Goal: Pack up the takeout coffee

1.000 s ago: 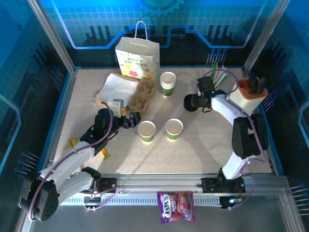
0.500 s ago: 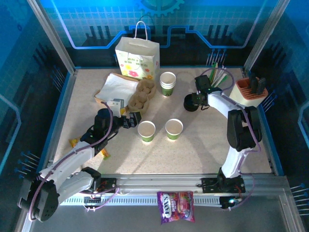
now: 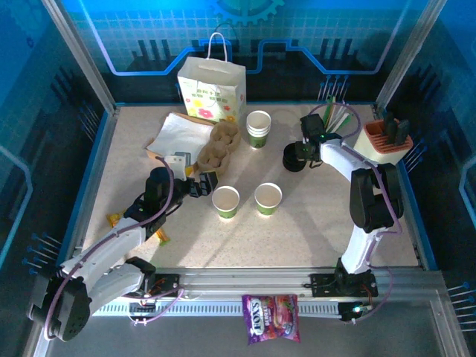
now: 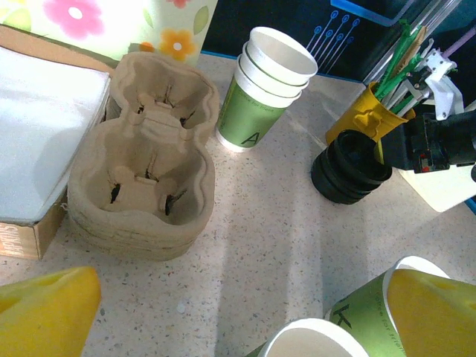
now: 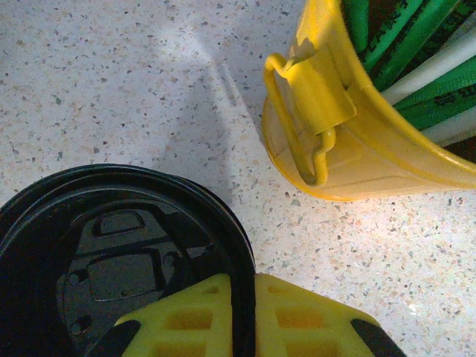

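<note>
Right tool clenched on rim of top black lid; yellow straw cup at 2 o'clock. Left tool released, lidless cup at 4 o'clock.

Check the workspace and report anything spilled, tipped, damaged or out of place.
Nothing is spilled or tipped: both lidless cups, left and right, stand upright. The one oddity is a Fox's candy bag lying off the table, beyond the mounting rail at its near edge.
</note>
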{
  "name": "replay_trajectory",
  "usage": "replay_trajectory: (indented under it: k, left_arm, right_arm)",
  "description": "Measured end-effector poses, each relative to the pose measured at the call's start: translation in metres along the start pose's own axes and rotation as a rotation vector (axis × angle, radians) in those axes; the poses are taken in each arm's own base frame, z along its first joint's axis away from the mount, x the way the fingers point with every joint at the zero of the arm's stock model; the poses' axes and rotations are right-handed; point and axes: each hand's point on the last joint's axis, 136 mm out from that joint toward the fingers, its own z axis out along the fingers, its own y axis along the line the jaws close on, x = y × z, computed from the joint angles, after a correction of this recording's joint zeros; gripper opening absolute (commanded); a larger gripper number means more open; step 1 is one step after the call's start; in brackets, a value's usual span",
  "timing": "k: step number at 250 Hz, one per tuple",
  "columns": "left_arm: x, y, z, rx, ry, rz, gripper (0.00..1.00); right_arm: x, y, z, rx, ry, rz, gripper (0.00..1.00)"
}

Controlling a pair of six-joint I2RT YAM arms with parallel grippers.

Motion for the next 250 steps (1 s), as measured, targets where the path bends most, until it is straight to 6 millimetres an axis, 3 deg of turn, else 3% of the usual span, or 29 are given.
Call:
replay_trajectory:
  k: [75,142,178,217,250]
  left_arm:
    - [0.000,-0.001,0.000,0.006,0.003,0.000,1.00]
    - [0.001,-0.002,0.000,0.008,0.004,0.001,1.00]
    - [0.000,-0.002,0.000,0.010,0.002,0.001,1.00]
    - [0.000,-0.005,0.000,0.021,0.001,-0.011,1.00]
    - [-0.006,-0.016,-0.001,0.087,-0.026,-0.058,1.00]
  right_arm:
    - [-0.002,0.001,-0.003,-0.011,-0.005,-0.002,0.13]
    - [-0.014,0.005,-0.024,-0.066,-0.052,0.013,0.12]
    - [-0.010,0.013,-0.036,-0.132,-0.057,0.028,0.11]
    - [-0.003,0.029,-0.063,-0.273,-0.075,0.069,0.11]
    - [-0.005,0.049,-0.105,-0.441,-0.129,0.127,0.11]
